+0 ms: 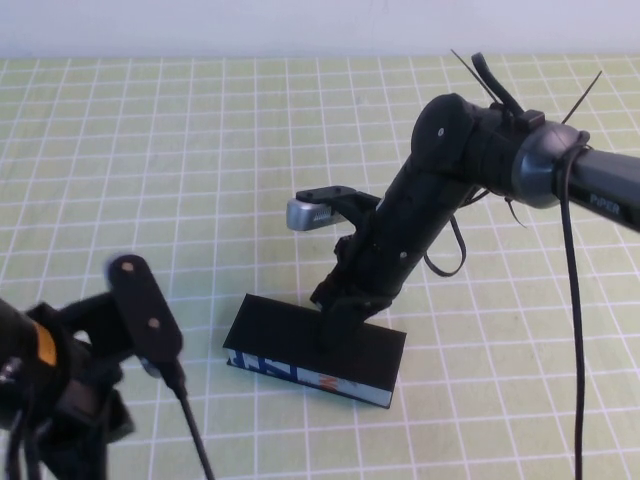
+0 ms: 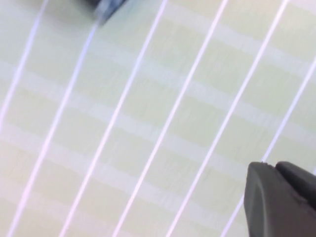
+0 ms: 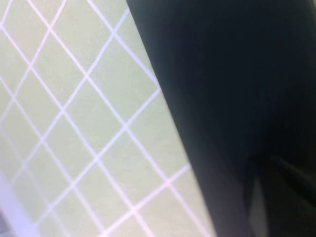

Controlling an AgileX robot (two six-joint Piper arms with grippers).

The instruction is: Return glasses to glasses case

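Observation:
The glasses case [image 1: 283, 331] is a black box on the green grid mat near the middle of the table, its printed white, blue and orange long side [image 1: 300, 372] facing me. My right gripper [image 1: 333, 337] reaches down at a slant to the top of the case. The right wrist view shows only the case's dark black surface [image 3: 222, 74] close up beside the mat. The glasses are hidden. My left gripper [image 2: 277, 169] hovers well above bare mat at the front left, shut and empty, well apart from the case.
The green mat with white grid lines [image 1: 200, 150] covers the table. The left arm [image 1: 60, 370] and its cable [image 1: 190, 430] fill the front left corner. The right arm [image 1: 520, 160] comes in from the right, with a cable [image 1: 572, 300] hanging down.

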